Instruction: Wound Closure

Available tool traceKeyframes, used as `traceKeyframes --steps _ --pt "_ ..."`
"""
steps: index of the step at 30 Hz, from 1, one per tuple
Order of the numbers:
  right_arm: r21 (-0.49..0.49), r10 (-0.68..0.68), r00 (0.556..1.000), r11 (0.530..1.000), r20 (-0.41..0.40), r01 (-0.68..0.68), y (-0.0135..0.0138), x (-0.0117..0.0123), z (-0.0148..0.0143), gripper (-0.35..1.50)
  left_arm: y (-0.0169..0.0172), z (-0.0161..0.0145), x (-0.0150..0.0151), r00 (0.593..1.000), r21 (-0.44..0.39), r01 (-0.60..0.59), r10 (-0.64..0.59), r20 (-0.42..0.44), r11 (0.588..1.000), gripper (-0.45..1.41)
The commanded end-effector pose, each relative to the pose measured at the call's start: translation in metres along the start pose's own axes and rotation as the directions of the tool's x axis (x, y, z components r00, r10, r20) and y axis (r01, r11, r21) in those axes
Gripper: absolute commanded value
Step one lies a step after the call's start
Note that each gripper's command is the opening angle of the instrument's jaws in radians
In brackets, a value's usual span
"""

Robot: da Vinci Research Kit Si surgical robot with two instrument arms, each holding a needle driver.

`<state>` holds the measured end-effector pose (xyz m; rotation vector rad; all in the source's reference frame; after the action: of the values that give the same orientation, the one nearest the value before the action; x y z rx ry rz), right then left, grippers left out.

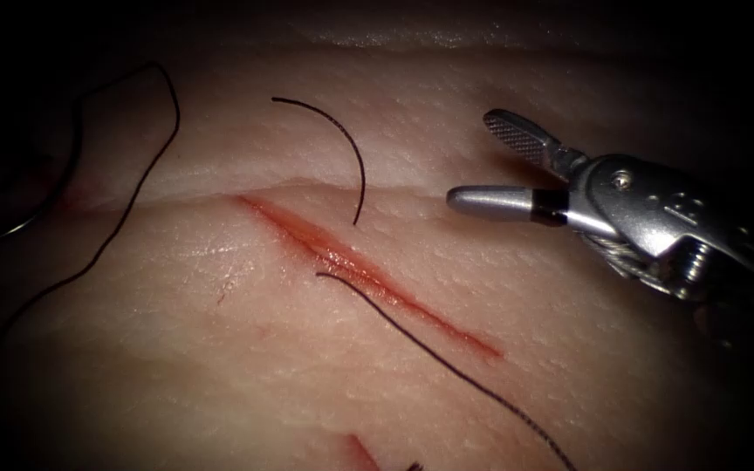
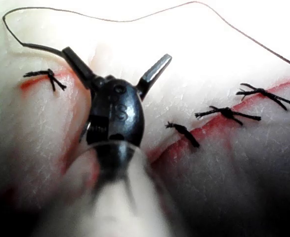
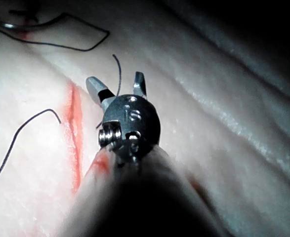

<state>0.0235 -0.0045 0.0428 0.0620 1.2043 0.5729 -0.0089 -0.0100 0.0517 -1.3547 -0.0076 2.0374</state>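
Hovering right of the cut (image 1: 368, 275), the right hand (image 1: 490, 166) gapes, grasping nothing; the left hand (image 2: 117, 66), left of the cut, likewise. The needle (image 1: 32, 205), seemingly, lies at the tissue's (image 1: 220, 366) far-left edge, trailing thread (image 1: 133, 196).

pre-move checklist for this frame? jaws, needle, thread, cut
1. Right tool jaws open, holding nothing: ok.
2. Left tool jaws open, holding nothing: ok.
3. Needle located, lying on the tissue far left of the cut, in neither tool: ok.
4. Needle free of the tissue: cannot tell.
5. Cut closed here: not ok, no stitches across it.
6. Loose thread piece lies near the right tool: ok, not snagged.
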Motion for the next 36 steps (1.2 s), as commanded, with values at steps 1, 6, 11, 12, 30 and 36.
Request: traceKeyframes --steps 1,6,11,12,30,36 --pt "0.002 -0.016 1.0 1.0 -0.003 0.016 0.0005 0.0002 0.0009 1.21 0.0003 0.0004 0.0006 1.0 -0.002 -0.015 0.015 0.007 1.0 1.4" --pt "0.029 -0.044 0.998 0.999 0.036 0.043 0.0004 0.0001 0.0009 1.26 0.0009 -0.0002 0.0037 0.999 0.004 -0.035 0.035 0.03 0.999 1.4" --pt "0.049 -0.065 0.996 0.997 0.062 0.062 0.0003 0.0 0.0009 1.28 0.0027 0.0004 0.0072 0.999 0.006 -0.046 0.046 -0.003 0.999 1.26" --pt "0.052 -0.072 0.995 0.996 0.067 0.069 0.0003 0.0 0.0009 1.28 0.0032 0.0007 0.0078 0.999 0.003 -0.052 0.052 -0.011 0.999 1.26" --pt "0.038 -0.13 0.985 0.991 0.116 0.126 0.0004 -0.0012 -0.0015 1.11 0.0171 0.0174 0.011 0.98 -0.168 -0.19 0.197 0.021 0.967 1.19" --pt "0.04 -0.139 0.983 0.99 0.119 0.135 0.0001 -0.0019 -0.0017 1.11 0.019 0.0211 0.009 0.966 -0.18 -0.238 0.251 0.055 0.955 1.16"
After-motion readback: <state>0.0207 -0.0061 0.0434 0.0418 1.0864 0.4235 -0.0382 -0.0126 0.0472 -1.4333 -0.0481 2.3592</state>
